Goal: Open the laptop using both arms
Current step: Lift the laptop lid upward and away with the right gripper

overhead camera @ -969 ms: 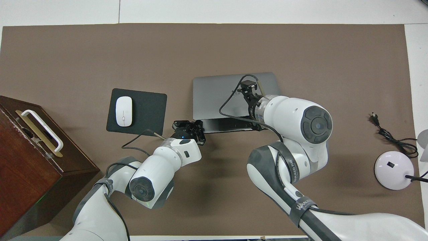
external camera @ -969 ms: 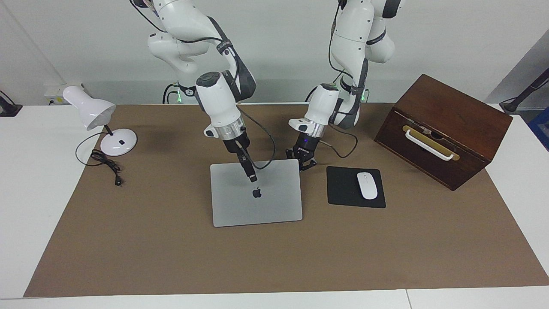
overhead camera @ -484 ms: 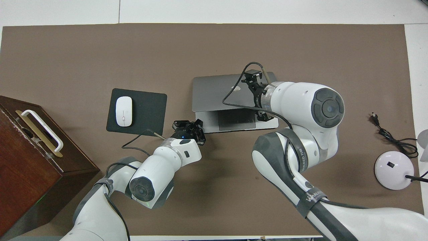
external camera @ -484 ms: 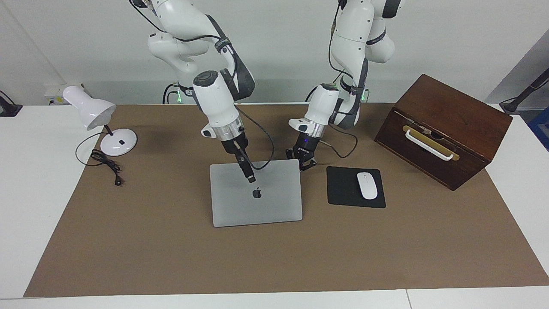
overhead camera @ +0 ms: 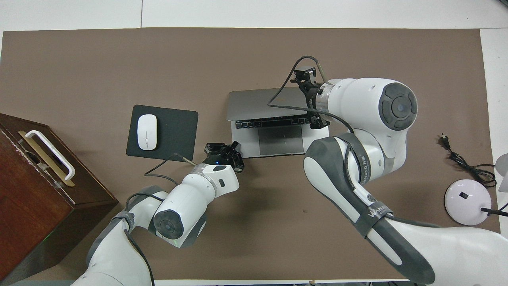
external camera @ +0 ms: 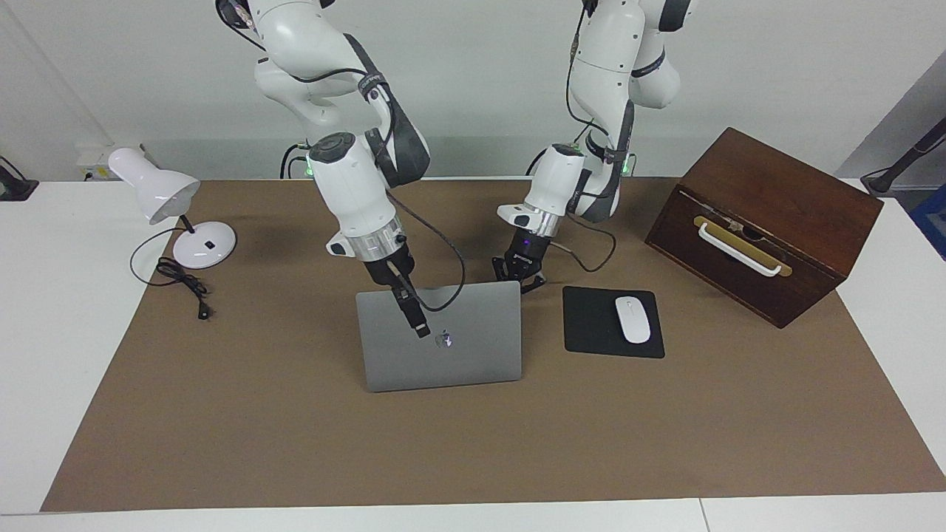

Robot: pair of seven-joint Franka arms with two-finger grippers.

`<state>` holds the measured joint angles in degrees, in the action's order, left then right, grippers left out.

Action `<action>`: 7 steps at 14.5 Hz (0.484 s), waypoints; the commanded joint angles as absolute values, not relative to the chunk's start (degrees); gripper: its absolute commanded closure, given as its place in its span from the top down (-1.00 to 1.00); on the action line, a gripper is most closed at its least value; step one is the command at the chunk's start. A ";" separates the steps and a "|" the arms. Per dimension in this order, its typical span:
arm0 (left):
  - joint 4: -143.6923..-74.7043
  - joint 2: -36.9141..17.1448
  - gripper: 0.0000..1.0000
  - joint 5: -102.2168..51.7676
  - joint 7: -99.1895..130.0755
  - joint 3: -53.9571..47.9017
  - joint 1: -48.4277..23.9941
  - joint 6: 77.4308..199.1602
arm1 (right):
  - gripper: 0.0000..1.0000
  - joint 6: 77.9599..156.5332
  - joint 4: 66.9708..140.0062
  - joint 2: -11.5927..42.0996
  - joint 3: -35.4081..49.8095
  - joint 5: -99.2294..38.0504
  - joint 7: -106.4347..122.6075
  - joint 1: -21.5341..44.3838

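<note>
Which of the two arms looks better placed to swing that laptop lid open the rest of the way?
Right. The right gripper is up at the half-raised lid of the laptop; the left gripper, shut, stays low at the base's corner.

Even, bright, diffuse light falls from above. Soft shadows lie on the brown mat (external camera: 295, 443) under the arms. Faint highlights gleam on the glossy white arm shells. Both views are sharp, with no visible edge distortion.

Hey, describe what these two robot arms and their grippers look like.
Both arms, the left arm and the right arm, are glossy white with dark grey joint bands, silver wrist rings and trailing black cables. Each ends in a small black gripper: left gripper, right gripper.
</note>
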<state>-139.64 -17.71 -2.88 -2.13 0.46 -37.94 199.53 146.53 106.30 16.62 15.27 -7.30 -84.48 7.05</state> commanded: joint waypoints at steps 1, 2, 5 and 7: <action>-137.99 -20.92 -1.00 -1.76 -1.41 0.97 -38.67 200.30 | 0.98 145.99 102.40 19.60 15.82 -6.68 -82.88 6.15; -137.99 -20.92 -1.00 -1.76 -1.41 0.97 -38.67 200.30 | 0.98 145.38 101.78 19.77 15.82 -6.68 -82.79 6.15; -137.99 -20.92 -1.00 -1.76 -1.41 0.97 -38.67 200.22 | 0.95 139.68 96.87 21.62 15.91 -6.68 -82.79 6.06; -137.99 -21.01 -1.00 -1.76 -1.41 0.97 -38.58 200.21 | 0.95 137.21 94.67 22.23 15.82 -6.59 -82.71 6.06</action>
